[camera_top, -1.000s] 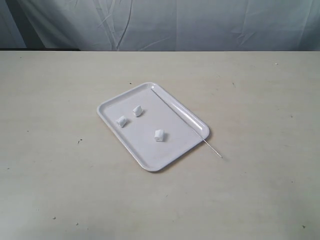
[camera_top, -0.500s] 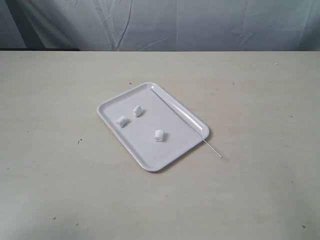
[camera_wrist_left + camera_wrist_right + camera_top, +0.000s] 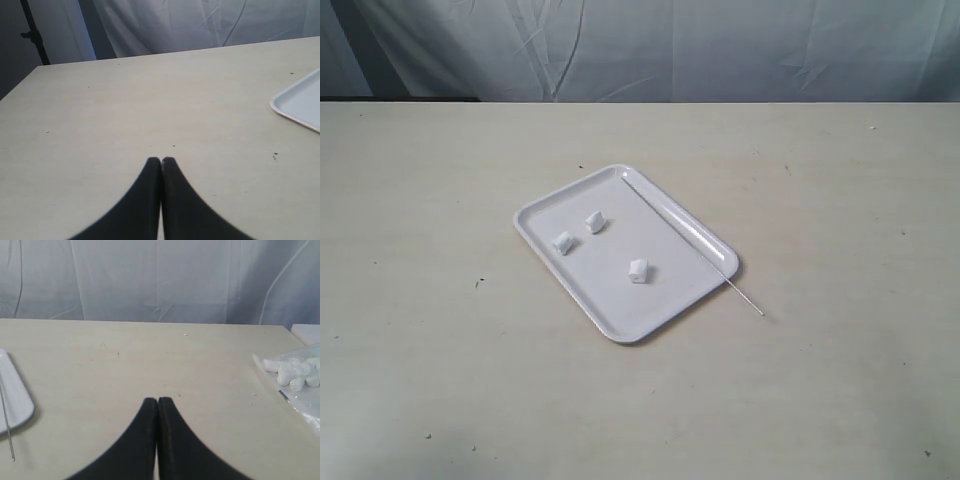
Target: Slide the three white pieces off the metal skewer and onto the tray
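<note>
Both jaws are clenched on nothing. Left gripper (image 3: pixel 161 161) and right gripper (image 3: pixel 158 401) each show tips pressed together over bare table (image 3: pixel 840 200), and neither appears in the exterior view. Tray (image 3: pixel 620 300) sits mid-frame, turned diagonally. The three pieces (image 3: pixel 595 222) lie loose on its floor, apart from one another and from the skewer (image 3: pixel 735 290). The skewer is bare. Its long axis runs upper left to lower right along the tray's right rim, with the lower tip overhanging onto the table. The relation that matters: the skewer lies on the tray's right side. My right wrist view catches its free tip, while the left sees only a tray corner, so I judge the right arm nearer. Everything is well apart from both jaws. Judgement: the sliding looks complete.
</note>
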Tool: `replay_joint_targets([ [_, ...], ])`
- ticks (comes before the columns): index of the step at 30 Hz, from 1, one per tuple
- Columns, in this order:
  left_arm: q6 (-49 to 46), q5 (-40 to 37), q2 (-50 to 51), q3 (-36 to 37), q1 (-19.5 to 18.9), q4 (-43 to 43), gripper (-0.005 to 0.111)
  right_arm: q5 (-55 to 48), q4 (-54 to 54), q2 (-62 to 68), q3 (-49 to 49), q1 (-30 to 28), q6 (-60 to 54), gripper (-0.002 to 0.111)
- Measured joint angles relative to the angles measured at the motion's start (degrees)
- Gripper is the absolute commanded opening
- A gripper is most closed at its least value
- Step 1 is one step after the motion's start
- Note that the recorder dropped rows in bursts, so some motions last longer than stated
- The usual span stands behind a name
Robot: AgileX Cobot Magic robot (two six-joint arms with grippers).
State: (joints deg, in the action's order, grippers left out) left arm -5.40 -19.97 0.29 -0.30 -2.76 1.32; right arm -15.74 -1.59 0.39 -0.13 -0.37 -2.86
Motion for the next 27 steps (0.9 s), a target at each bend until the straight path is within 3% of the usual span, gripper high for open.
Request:
replay_joint_targets([
  [27, 0.0, -0.5, 0.0, 0.0, 0.0, 0.5, 0.0, -0.1, 0.4, 0.0, 0.0, 0.0, -0.8, -0.001],
])
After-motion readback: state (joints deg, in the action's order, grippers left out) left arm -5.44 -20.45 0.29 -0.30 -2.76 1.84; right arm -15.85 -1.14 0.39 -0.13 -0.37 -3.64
